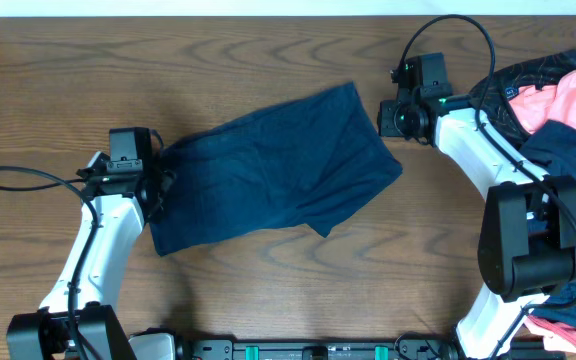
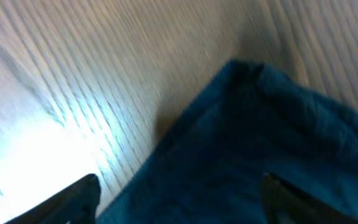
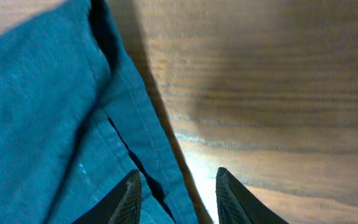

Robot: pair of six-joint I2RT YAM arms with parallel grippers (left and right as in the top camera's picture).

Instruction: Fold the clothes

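Left tool (image 2: 179, 190) is spread over the left edge of the cloth (image 1: 278, 165), its fingers blurred and cut off. Right tool (image 3: 178, 183), also spread, straddles the cloth's right hem. The cloth lies on the bench (image 1: 268, 50); right of it, a pile (image 1: 568, 100) runs out of frame.

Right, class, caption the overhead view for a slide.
Left gripper and right gripper at opposite ends of a blue garment on the table.

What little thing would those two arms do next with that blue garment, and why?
Probably lower and close the right gripper on the hem of the blue garment: its open fingers straddle that edge, one over cloth, one over the table. The left gripper also hovers open over cloth.
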